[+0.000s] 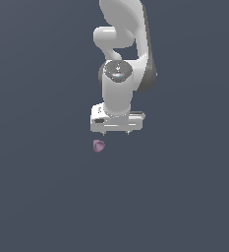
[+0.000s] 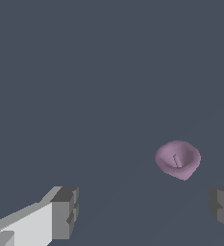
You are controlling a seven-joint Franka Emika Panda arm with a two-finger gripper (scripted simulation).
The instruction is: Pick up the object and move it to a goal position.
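we start at the object (image 1: 99,145), a small pinkish-purple lump on the plain grey counter (image 1: 42,197). in the exterior view it is tiny and blurred, so we can make out little beyond a rounded shape with a darker patch on one side. the wrist view shows it better (image 2: 178,159): it reads as a shallow, lumpy cup with a hollow in the middle and a faint ridge running into that hollow. we cannot tell from either picture what the thing is meant to be.

above it hangs the claw (image 1: 116,133), pointing straight down. in the exterior view only two short dark tips poke out under the white hand, and they stand well apart. the wrist view agrees: one finger (image 2: 65,212) shows in full width, the other (image 2: 223,209) is cut off by the picture's edge, and a wide stretch of bare counter lies between them. so the claw is spread wide and grips nothing.

the object is free of both fingers. in the exterior view it sits just below the claw and toward the exterior view's left, under the left-hand tip more than under the middle. in the wrist view it lies off-centre, nearer the cut-off finger.

the arm (image 1: 120,59) rises behind, its upper part cut off by the frame.
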